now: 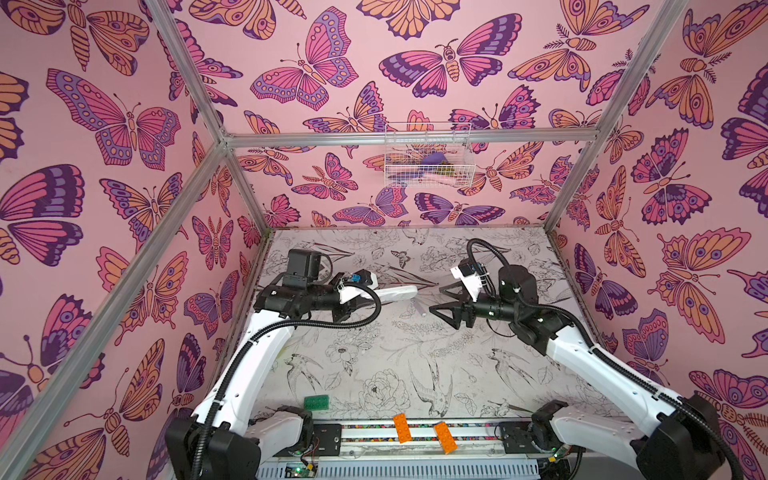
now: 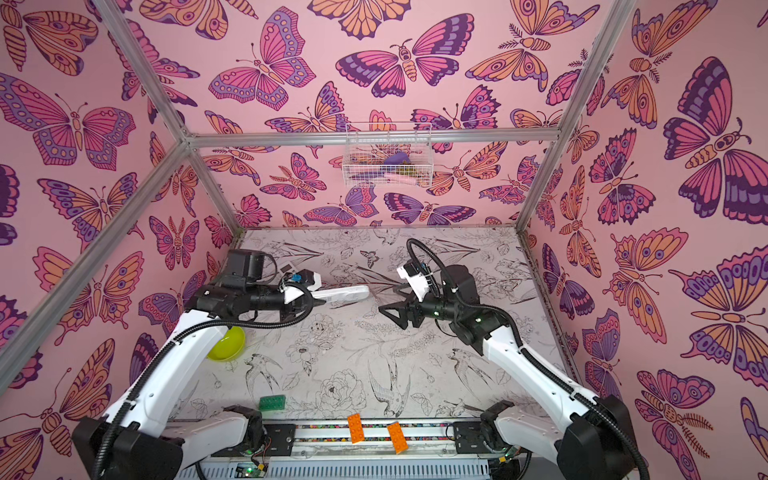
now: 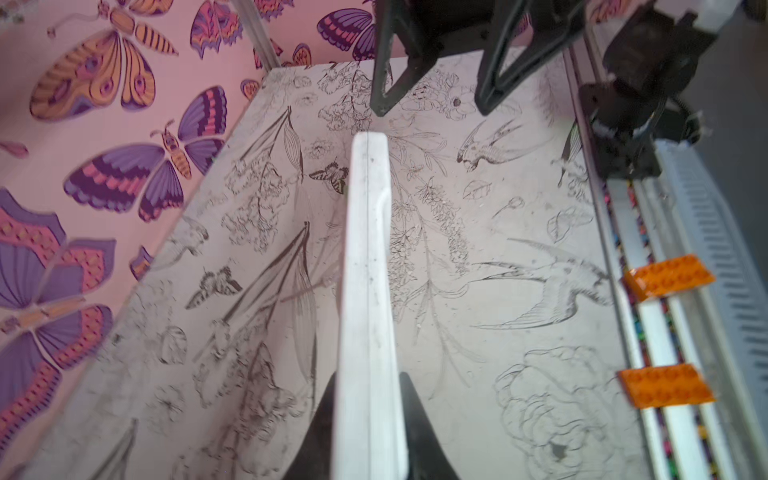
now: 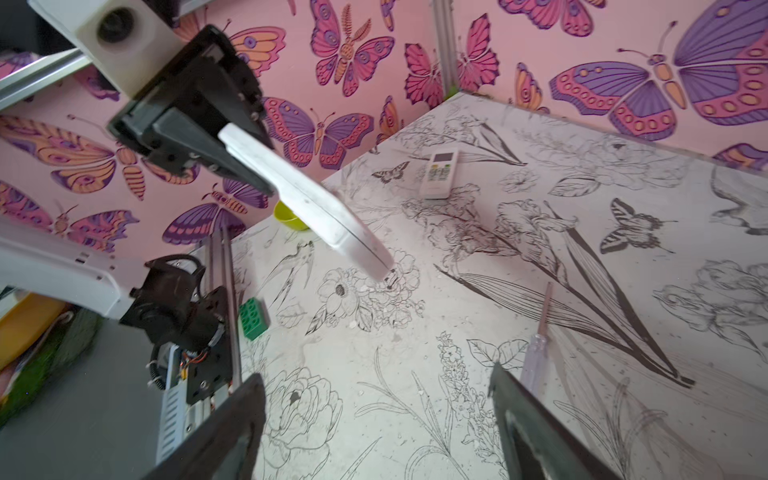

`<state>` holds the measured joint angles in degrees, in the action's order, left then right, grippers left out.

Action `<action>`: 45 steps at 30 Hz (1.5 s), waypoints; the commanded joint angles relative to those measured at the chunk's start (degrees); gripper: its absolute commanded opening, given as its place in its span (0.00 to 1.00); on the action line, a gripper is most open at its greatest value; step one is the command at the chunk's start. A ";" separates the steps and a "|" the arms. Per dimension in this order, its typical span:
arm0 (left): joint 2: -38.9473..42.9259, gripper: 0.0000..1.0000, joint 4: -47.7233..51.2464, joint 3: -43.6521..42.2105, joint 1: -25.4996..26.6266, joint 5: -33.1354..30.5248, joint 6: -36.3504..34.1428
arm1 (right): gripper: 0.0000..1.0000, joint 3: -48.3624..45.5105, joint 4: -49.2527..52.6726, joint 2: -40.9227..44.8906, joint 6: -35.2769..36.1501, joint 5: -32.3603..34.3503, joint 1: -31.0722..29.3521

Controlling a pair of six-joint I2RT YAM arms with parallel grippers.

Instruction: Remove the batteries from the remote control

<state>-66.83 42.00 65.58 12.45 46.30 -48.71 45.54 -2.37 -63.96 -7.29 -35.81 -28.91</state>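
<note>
The left arm (image 1: 249,365) rises from its base at the near left corner, bends at the elbow and lays its forearm across toward the middle of the table (image 1: 415,357). The right arm (image 1: 594,365) mirrors it from the near right corner, so the two wrists face each other over the table's far half. The left gripper (image 3: 368,376) is clamped on one end of a long white remote (image 1: 397,292). The remote sticks out toward the right arm, off the table and edge-on to the left wrist camera. The right gripper (image 1: 435,300) hovers just past the remote's free end, jaws spread wide with nothing between them, not touching it. The batteries cannot be seen in any view, and the held remote shows only its edge and side. A white wire basket (image 1: 428,156) hangs on the back wall. A second remote (image 4: 438,172) lies buttons-up toward the far left of the table, well apart from both grippers. A yellow-green bowl (image 2: 226,345) sits by the left wall, partly hidden by the left arm. A clear-handled screwdriver (image 4: 538,345) lies flat on the table near the right gripper. A green brick (image 1: 316,402) rests near the table's front edge, and two orange bricks (image 1: 402,428) lie on the rail in front.
</note>
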 commanded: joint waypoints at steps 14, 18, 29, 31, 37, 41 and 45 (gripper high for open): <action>3.15 0.00 -6.59 -16.63 -0.15 7.17 43.52 | 0.82 -12.58 -11.86 5.35 -11.99 17.59 -6.56; -0.06 0.00 -13.51 -21.70 0.56 8.95 51.60 | 0.80 -13.57 -12.22 3.58 -14.28 16.92 -8.40; -2.08 0.00 -26.30 -30.39 2.75 8.48 60.92 | 0.73 -15.10 -22.04 -8.35 -25.01 12.26 -10.69; -3.07 0.00 -27.33 -30.30 3.19 8.34 61.85 | 0.72 -16.00 -25.63 -10.49 -27.14 12.25 -10.72; -4.22 0.00 -29.70 -31.31 4.01 9.88 62.22 | 0.72 -16.65 -34.94 -16.39 -31.03 7.85 -10.56; -4.72 0.00 -30.24 -30.69 4.23 11.51 62.52 | 0.72 -15.96 -36.35 -18.73 -30.99 5.51 -10.43; -4.98 0.00 -31.01 -30.70 4.18 11.75 62.75 | 0.71 -15.81 -38.10 -20.94 -30.63 2.70 -9.74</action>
<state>-71.48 13.23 35.35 16.32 55.11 13.72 29.17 -36.45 -83.68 -36.97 -29.98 -39.07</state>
